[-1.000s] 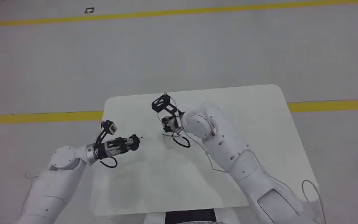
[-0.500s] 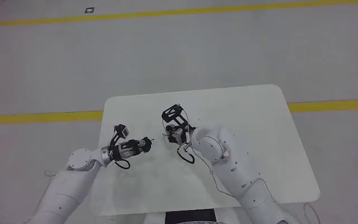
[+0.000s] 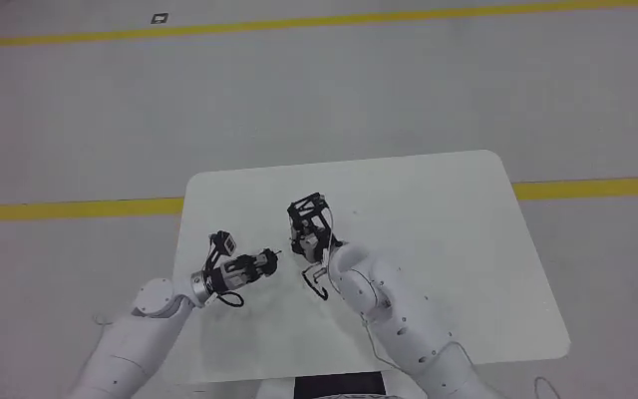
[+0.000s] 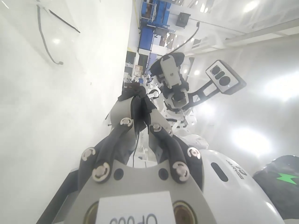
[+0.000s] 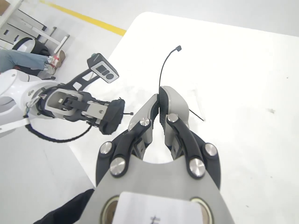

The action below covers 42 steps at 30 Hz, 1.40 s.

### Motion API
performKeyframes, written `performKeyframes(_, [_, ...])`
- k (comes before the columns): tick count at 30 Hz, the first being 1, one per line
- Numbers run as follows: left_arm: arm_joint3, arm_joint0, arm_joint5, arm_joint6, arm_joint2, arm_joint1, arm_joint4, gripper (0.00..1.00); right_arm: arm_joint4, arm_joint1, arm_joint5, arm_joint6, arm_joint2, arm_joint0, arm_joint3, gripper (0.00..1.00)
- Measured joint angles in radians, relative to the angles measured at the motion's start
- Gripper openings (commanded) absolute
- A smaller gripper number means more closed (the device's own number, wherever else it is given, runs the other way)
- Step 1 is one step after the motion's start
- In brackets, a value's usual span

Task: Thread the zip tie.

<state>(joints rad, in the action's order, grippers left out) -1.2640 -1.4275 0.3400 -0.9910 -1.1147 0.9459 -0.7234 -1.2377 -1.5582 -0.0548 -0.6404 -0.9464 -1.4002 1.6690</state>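
Note:
My right gripper (image 5: pixel 159 96) is shut on a thin black zip tie (image 5: pixel 163 66). The strap curves up out of the fingertips to its small square head (image 5: pixel 179 48), and a thin tail pokes out the other side down to the white table (image 5: pixel 233 71). Close beside it, my left gripper (image 5: pixel 118 115) with black cloth pads is shut, and a short black stub (image 5: pixel 129 113) sticks out of the pads toward the right gripper. In the top view the two grippers (image 3: pixel 271 259) (image 3: pixel 304 244) sit a small gap apart over the table's near-left part.
In the left wrist view a black strap with a small head (image 4: pixel 45 40) shows against the table surface farther off; I cannot tell whether it lies there. The table's edge (image 3: pixel 189 229) runs close behind the left arm. Yellow floor lines (image 3: pixel 299 22) lie beyond.
Both grippers have moved toward the near side of the table and closer together. The left has moved right and the right has come down from farther back.

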Motion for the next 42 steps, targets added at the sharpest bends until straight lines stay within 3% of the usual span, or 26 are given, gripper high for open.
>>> performKeyframes(5, [-0.001, 0.008, 0.000, 0.069, 0.017, 0.011, 0.008, 0.00, -0.027, -0.002, -0.055, 0.074, 0.028, -0.023, -0.004, 0.00])
performKeyframes(8, [-0.008, 0.015, 0.000, 0.095, 0.017, 0.014, 0.052, 0.00, -0.036, 0.000, -0.040, 0.085, 0.033, -0.024, -0.005, 0.00])
performKeyframes(16, [-0.019, 0.013, -0.011, 0.115, 0.024, 0.016, 0.050, 0.00, -0.075, 0.002, -0.033, 0.115, 0.048, -0.029, -0.023, 0.00])
performKeyframes(26, [-0.019, 0.011, -0.011, 0.134, 0.024, 0.019, 0.058, 0.00, -0.117, 0.000, -0.067, 0.198, 0.084, -0.036, -0.058, 0.00])
performKeyframes(42, [-0.018, 0.010, -0.014, 0.135, 0.022, 0.018, 0.065, 0.00, -0.124, 0.000, -0.051, 0.218, 0.099, -0.014, -0.090, 0.00])
